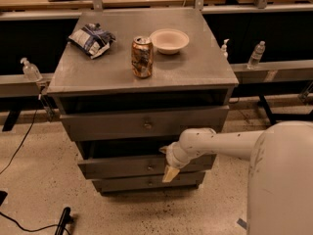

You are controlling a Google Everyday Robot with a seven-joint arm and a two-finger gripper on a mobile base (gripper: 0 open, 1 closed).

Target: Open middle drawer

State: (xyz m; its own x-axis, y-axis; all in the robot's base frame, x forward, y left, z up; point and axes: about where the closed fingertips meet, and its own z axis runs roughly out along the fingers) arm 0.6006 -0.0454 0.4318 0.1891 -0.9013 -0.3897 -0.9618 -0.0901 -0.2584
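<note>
The grey metal cabinet (pixel 142 72) has three drawers. The middle drawer (pixel 117 166) is wide and shallow, with a small round knob (pixel 150 167) at its centre and a dark gap above its front. My gripper (pixel 167 163), on the end of a white arm coming from the right, is against the middle drawer's front, just right of the knob. One tan fingertip (pixel 169 175) points down over the drawer's lower edge and the other sits at its top edge. The fingers are spread apart, with nothing between them.
The top drawer (pixel 98 126) and bottom drawer (pixel 122 183) have similar knobs. On the cabinet top stand a can (pixel 142 57), a white bowl (pixel 169 40) and a chip bag (pixel 91 39). Bottles line rails on both sides. A cable lies on the floor at left.
</note>
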